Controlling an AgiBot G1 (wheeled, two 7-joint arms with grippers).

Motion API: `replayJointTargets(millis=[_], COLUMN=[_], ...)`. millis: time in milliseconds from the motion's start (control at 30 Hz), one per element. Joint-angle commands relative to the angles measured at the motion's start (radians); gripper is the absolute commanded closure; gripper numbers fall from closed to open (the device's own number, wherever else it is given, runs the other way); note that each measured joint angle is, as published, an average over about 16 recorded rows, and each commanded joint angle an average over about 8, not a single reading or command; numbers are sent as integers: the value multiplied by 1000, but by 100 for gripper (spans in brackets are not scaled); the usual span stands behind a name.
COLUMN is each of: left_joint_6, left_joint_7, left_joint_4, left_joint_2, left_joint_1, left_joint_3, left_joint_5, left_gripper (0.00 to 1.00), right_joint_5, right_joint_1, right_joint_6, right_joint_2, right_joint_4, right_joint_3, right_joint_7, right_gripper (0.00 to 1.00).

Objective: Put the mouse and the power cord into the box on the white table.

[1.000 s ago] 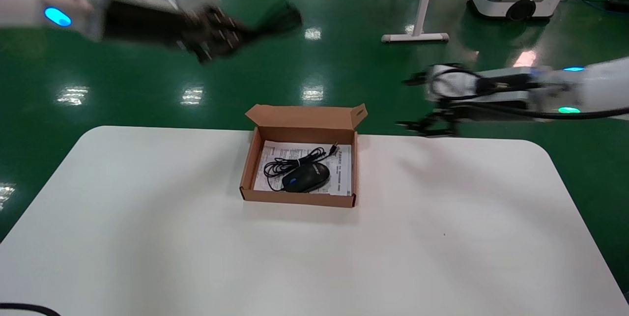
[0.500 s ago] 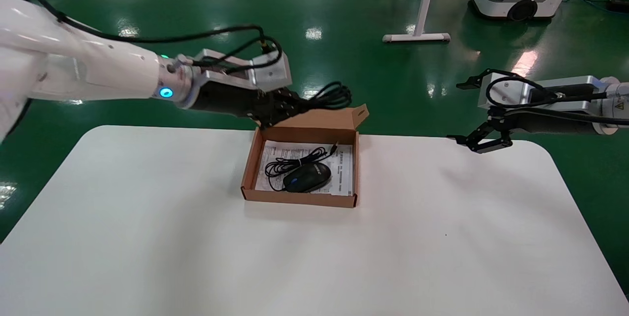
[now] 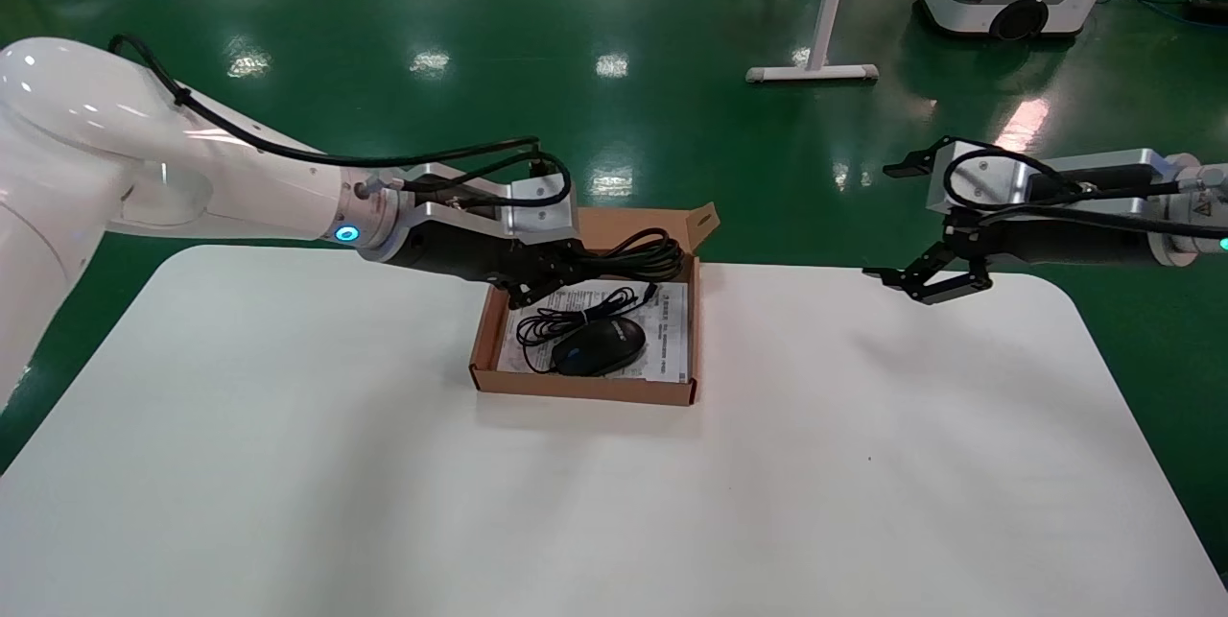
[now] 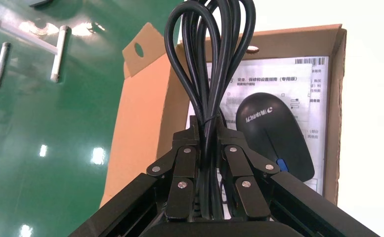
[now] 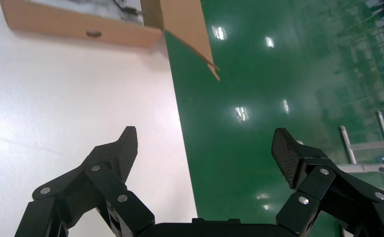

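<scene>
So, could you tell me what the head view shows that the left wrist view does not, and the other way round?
Only the head view shows the right gripper, open and idle over the far right edge of the white table, plus the mouse's thin wire coiled in the box. Only the left wrist view shows the grey logo on the mouse and how the fingers clamp the power cord bundle. Both show the left gripper holding the cord over the box with the mouse inside.

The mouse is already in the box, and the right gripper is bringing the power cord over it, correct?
Wrong arm. The left gripper, shut on the power cord, holds it over the box, as the left wrist view shows. The mouse is inside. The right gripper hangs open and empty at the table's far right edge.
</scene>
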Motion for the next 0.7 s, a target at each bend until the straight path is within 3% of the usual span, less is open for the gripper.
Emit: replayJointTargets(millis=[33,433,700], left_joint_6=[-7,-8,29], left_joint_7=[-4,-12,-70], left_joint_4=[-9,-24,-143], left_joint_2=[0,-7,-83], left_joint_1=[4,14,91], left_joint_3=[3,0,-66], left_joint_5=[2,-4,-77], left_gripper=[0,0,0], right_joint_5=[2,13,81], right_joint_1=[1,-8,-88], right_joint_6=[-3,-9,-34], right_joint_2=[-2,1,44], right_joint_4=[-3,9,139], right_joint_3=[1,9,60], right_joint_7=[5,19,110], right_gripper=[0,0,0])
